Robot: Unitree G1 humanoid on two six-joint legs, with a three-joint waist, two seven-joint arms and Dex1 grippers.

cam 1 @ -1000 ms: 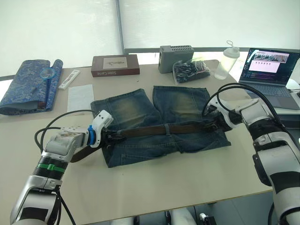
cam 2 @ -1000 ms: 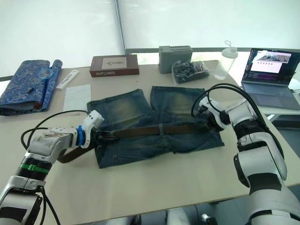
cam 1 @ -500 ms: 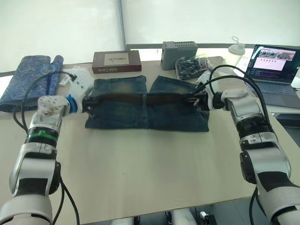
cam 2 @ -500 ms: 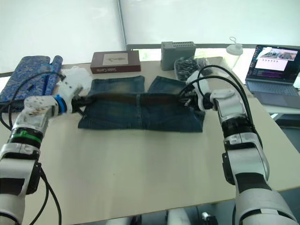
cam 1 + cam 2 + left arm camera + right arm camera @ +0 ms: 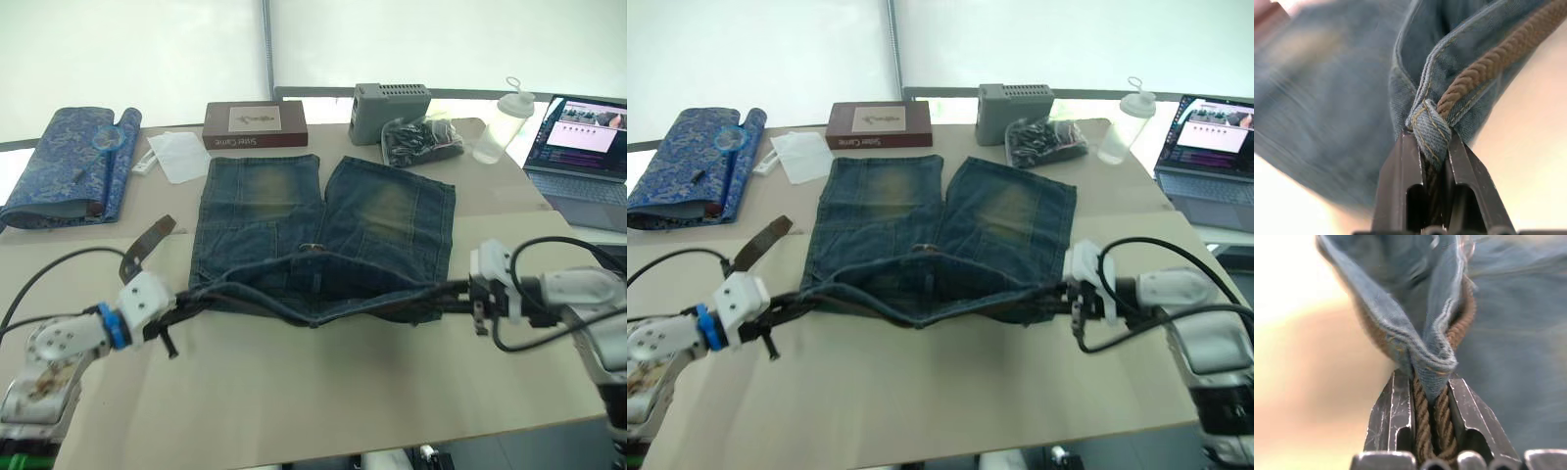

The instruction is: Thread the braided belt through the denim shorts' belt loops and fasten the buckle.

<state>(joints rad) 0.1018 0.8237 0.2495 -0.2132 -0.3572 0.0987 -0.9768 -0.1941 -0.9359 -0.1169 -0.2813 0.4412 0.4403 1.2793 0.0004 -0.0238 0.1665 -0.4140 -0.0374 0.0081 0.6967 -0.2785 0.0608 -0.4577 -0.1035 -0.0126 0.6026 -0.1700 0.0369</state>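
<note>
The denim shorts (image 5: 323, 220) lie flat, legs pointing away from me, the waistband nearest me sagging open between both grippers. The braided belt (image 5: 1498, 58) runs along that waistband, and its loose brown tail (image 5: 147, 243) sticks up at the left. My left gripper (image 5: 181, 311) is shut on the waistband's left end, pinching a belt loop (image 5: 1430, 129) and the belt. My right gripper (image 5: 453, 291) is shut on the right end, with the belt (image 5: 1425, 431) and denim between its fingers. A small metal piece (image 5: 312, 248) shows mid-waistband; I cannot tell if it is the buckle.
Behind the shorts lie a folded blue patterned cloth (image 5: 64, 171), a white paper (image 5: 181, 155), a brown box (image 5: 255, 125), a grey box (image 5: 390, 108), a bag of dark items (image 5: 421, 140) and a bottle (image 5: 495, 122). A laptop (image 5: 588, 132) stands at the far right.
Both grippers have pulled the waistband up and back toward me. The shorts were held bunched at the far side; now they lie spread out. The belt tail now stands free at the left.
</note>
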